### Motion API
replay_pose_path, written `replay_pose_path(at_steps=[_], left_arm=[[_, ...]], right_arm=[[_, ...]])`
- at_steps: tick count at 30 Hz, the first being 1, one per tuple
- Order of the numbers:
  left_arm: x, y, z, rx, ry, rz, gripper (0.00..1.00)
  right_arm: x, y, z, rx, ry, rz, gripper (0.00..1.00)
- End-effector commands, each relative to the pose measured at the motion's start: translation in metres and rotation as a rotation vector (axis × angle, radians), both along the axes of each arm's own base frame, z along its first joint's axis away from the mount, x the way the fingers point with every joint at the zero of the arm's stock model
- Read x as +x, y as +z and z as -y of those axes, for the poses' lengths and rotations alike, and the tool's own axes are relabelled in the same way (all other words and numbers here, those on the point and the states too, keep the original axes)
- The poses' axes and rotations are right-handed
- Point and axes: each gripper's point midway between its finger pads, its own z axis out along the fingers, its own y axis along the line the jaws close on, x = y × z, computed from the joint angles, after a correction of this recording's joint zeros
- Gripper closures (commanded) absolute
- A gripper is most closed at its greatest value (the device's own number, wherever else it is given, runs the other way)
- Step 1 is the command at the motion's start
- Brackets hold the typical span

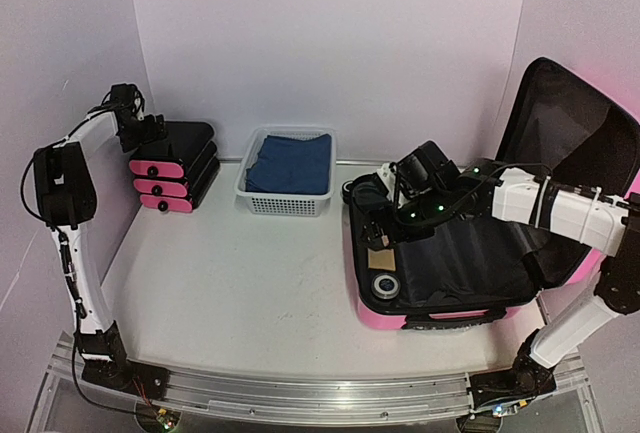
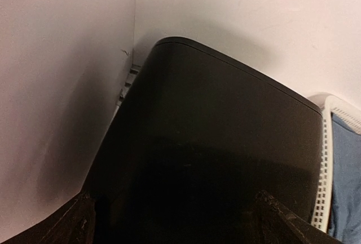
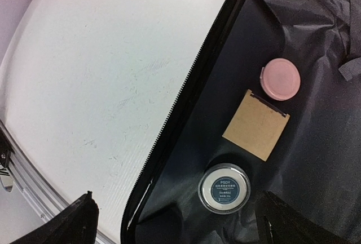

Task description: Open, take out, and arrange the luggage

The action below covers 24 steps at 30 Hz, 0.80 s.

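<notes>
Black drawer unit [image 1: 190,158] with pink fronts far left; white mesh basket [image 1: 288,203] holding blue cloth [image 1: 292,163] just right of it.

White table [image 1: 250,293], black drawer unit [image 1: 178,165] back left, mesh basket [image 1: 290,205] beside it — open pink luggage [image 1: 470,263] right

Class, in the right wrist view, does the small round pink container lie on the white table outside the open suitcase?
No, the round pink container rests on the black fabric lining inside the luggage.
</notes>
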Motion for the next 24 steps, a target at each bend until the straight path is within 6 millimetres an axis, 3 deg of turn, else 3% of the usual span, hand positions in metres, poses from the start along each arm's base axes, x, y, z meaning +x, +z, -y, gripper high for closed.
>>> replay_pose_path(at_steps=[1,4,6,7,11,15,19,24], left_arm=[[-0.041,-0.018,0.089,-0.191,-0.115,-0.141,0.04],[-0.061,-0.026,0.138,-0.255,-0.172,-0.194,0.04],[-0.077,-0.022,0.151,-0.253,-0.17,-0.202,0.05],[-0.086,-0.008,0.151,-0.249,-0.16,-0.176,0.05],[-0.109,0.031,0.132,-0.181,-0.104,-0.09,0.03],[-0.122,0.06,0.108,-0.203,-0.058,-0.03,0.01],[-0.118,0.059,0.075,-0.304,-0.006,-0.034,0.01],[-0.103,0.052,0.06,-0.415,0.003,0.02,0.01]], right_arm=[[0.016,0.025,-0.026,0.097,0.022,0.034,0.02],[0.021,0.029,-0.041,0.138,0.04,0.026,0.02],[0.026,0.031,-0.05,0.163,0.049,0.03,0.02],[0.03,0.031,-0.056,0.169,0.053,0.028,0.02],[0.048,0.035,-0.08,0.208,0.051,0.017,0.02],[0.087,0.044,-0.113,0.298,-0.007,0.022,0.02],[0.13,0.048,-0.153,0.402,-0.036,0.034,0.02],[0.173,0.05,-0.203,0.516,-0.043,0.04,0.02]])
